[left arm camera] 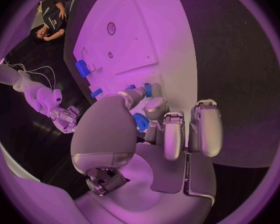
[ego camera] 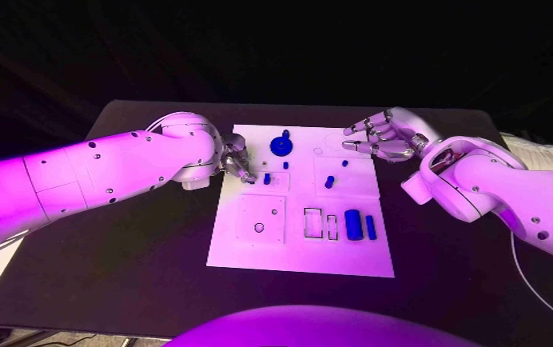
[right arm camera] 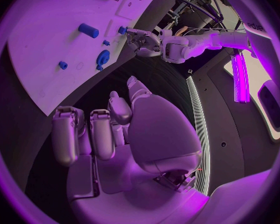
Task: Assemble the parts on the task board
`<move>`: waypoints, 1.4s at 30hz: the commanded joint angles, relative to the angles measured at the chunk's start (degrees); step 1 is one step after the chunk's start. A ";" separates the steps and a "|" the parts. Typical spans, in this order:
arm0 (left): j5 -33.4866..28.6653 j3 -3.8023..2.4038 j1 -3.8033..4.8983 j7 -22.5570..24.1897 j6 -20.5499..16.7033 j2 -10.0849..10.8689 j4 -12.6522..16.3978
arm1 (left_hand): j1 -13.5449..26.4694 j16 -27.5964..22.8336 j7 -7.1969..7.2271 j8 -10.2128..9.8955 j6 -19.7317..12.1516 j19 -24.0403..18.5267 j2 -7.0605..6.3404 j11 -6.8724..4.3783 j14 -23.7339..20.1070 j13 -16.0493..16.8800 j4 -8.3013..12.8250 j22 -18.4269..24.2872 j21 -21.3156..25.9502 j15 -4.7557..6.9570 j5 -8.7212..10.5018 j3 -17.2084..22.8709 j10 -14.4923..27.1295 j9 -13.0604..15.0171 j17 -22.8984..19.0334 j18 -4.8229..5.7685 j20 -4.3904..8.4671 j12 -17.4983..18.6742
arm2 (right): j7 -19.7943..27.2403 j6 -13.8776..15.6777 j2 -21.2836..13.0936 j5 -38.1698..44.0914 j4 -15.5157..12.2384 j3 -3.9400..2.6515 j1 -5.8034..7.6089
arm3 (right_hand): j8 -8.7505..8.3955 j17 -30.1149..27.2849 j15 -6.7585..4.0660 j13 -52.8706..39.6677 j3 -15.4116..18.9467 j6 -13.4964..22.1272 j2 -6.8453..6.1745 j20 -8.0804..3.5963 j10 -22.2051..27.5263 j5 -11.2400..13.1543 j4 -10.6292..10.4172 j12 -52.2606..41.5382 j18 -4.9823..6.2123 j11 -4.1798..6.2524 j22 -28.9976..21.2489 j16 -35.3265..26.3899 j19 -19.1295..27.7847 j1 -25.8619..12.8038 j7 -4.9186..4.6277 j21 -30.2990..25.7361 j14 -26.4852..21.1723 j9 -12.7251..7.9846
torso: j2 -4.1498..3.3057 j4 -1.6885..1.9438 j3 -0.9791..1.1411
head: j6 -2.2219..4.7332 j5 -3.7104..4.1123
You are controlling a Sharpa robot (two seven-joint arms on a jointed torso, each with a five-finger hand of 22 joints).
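The left hand [ego camera: 239,161] hangs over the far-left edge of the task board [ego camera: 346,255] with its fingers curled down toward a small blue peg [ego camera: 268,178] just beside the fingertips, though whether it pinches anything I cannot tell. The right hand [ego camera: 386,137] hovers beyond the board's far corner, fingers spread and holding nothing. Between the two hands lie a round blue part [ego camera: 281,145] and smaller pegs (two longer blue blocks [ego camera: 359,225] sit well nearer the robot), all on the white task board.
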State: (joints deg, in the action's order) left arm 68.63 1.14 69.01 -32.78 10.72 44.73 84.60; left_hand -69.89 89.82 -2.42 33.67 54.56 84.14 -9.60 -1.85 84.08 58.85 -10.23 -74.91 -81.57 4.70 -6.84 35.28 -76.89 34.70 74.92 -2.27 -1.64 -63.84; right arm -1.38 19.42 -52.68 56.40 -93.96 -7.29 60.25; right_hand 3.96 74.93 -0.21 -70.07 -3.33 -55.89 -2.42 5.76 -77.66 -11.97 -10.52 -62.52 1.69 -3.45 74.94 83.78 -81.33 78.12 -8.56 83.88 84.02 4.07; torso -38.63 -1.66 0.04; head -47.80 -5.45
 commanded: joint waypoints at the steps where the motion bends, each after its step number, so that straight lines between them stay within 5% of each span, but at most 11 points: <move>1: -1.01 0.19 -0.23 -0.15 2.14 -0.21 -0.08 | -0.32 0.18 0.03 0.14 0.58 1.77 0.00 0.10 5.92 0.15 8.22 -9.00 -0.18 -0.02 -0.34 8.02 -0.51 -0.11 15.08 0.04 0.00 -0.32 | 0.11 -0.87 0.01 0.15 -0.09 0.01 -0.04 | -0.10 5.04 -0.43 0.08 0.35 -0.30 0.19 0.03 0.40 -0.39 0.07 0.09 1.15 -0.04 3.84 -0.30 0.22 0.29 -0.01 -0.34 3.72 -0.06 | 0.00 -0.02 0.03 | -0.09 -0.03; 13: -3.79 0.18 -0.21 -2.61 3.77 -1.44 -1.93 | 2.28 0.18 0.24 -0.22 1.53 1.66 0.95 0.01 5.92 -0.31 6.98 -8.90 0.12 0.03 -0.41 7.91 -0.63 -1.23 15.08 -0.03 0.00 0.13 | 0.01 -0.89 -0.02 0.15 -0.13 0.01 -0.04 | -0.09 5.04 -0.43 0.11 0.43 -0.34 0.26 0.02 0.41 -0.62 0.04 0.09 1.16 -0.04 3.78 -0.31 0.24 0.28 -0.01 -0.39 3.72 -0.06 | 0.00 0.00 0.06 | -0.21 0.10; 22: -5.78 0.18 -0.20 -3.66 7.07 -2.55 -2.85 | 8.33 0.18 0.70 -0.77 3.15 1.37 2.04 -0.22 5.92 -0.40 2.73 -8.56 0.85 0.19 0.41 3.98 -0.61 -2.81 15.08 -0.19 0.09 0.25 | 0.01 -1.00 -0.10 0.15 -0.06 0.03 -0.05 | -0.09 5.00 -0.48 0.25 0.57 -0.47 0.39 -0.02 0.48 -2.68 0.21 0.16 1.18 0.01 3.70 -0.41 0.25 0.66 0.01 -0.49 3.74 -0.05 | 0.02 -0.05 0.06 | -0.28 0.17; 42: -3.10 0.14 -0.17 -4.35 5.84 -3.54 -3.70 | 9.95 0.18 1.00 -1.05 4.28 1.79 2.56 -0.46 5.92 0.51 1.91 -9.17 0.14 0.36 0.29 2.44 -1.16 -3.78 15.08 0.02 0.23 -0.49 | 0.03 -1.19 -0.05 0.15 0.09 0.13 -0.21 | -0.09 4.94 -0.49 0.34 0.63 -0.49 0.43 -0.04 0.52 -3.43 0.22 0.22 1.20 0.02 3.62 -0.47 0.30 0.72 0.01 -0.56 3.73 -0.06 | -0.02 0.02 0.02 | -0.44 0.29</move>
State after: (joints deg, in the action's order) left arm 65.23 0.87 69.40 -36.42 15.01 41.39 81.02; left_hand -60.33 89.82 -1.41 33.01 58.67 84.14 -6.99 -2.16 84.08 59.30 -8.29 -74.91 -81.21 4.70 -6.60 38.01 -77.81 31.00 74.91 -2.27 -1.64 -64.13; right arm -1.45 19.12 -52.78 56.39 -93.87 -7.18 60.11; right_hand 3.96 74.91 -0.21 -69.77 -3.01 -55.90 -2.12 5.76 -77.66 -15.09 -10.20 -62.52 2.59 -3.45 74.91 83.56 -81.33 78.42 -8.56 83.66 84.02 4.07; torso -38.62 -1.66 0.09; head -48.22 -5.17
